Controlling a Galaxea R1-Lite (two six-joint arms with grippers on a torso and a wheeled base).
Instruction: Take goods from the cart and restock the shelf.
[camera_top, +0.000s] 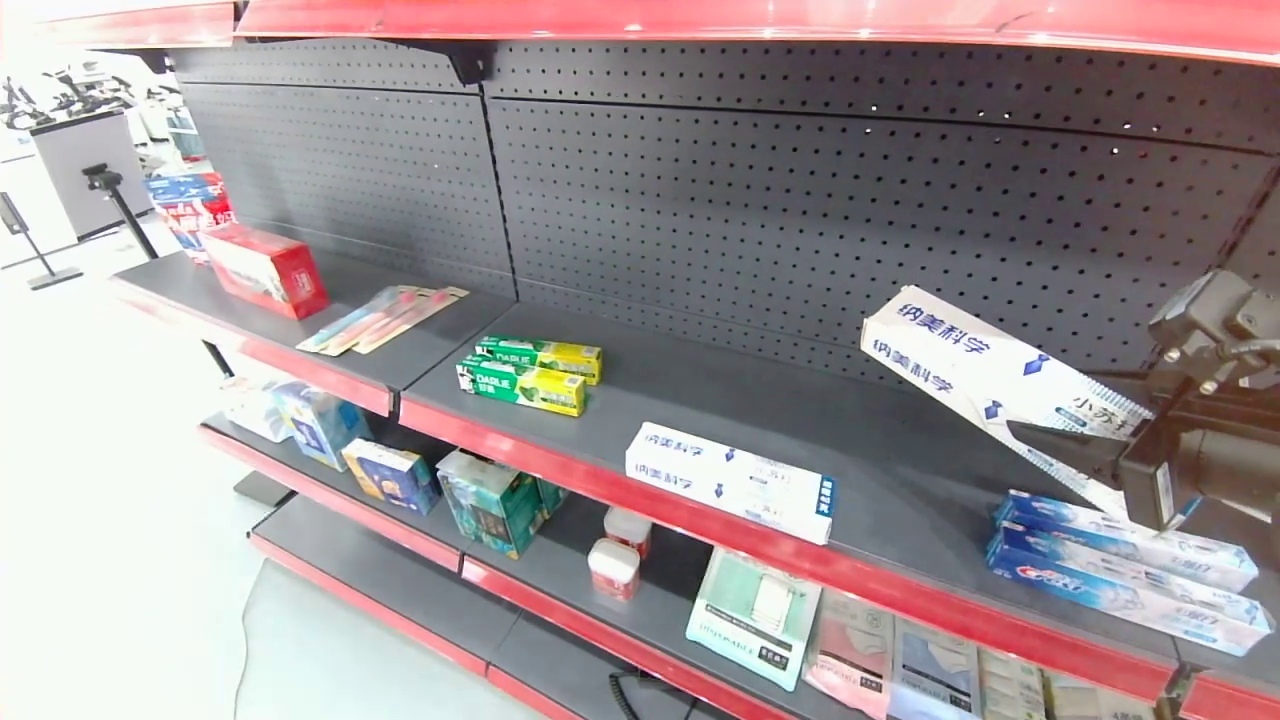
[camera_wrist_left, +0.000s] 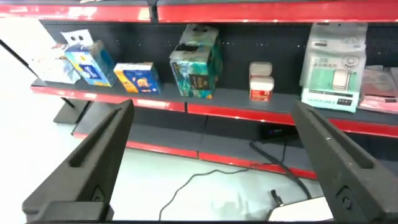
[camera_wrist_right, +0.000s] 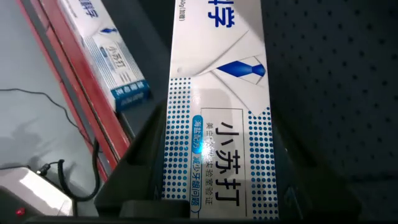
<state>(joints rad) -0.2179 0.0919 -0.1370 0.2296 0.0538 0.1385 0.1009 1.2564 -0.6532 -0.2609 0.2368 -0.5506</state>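
Shut on a long white toothpaste box (camera_top: 985, 365) with the fingers of the right gripper (camera_wrist_right: 217, 171), pinching across the narrow width near one end, probably so the free length can lead in. Held in the air above the shelf (camera_top: 900, 450), tilted, touching nothing, near the back panel (camera_top: 800, 200). Likely bound for the bare stretch beside the matching white box (camera_top: 730, 482) lying flat at the front edge, keeping like goods together. Just below the gripper, two blue boxes (camera_top: 1125, 565) side by side; farther left, two green boxes (camera_top: 530, 375) paired likewise. Fingers of the left gripper (camera_wrist_left: 211, 155) spread wide, empty, facing the lower shelf (camera_wrist_left: 233, 98).
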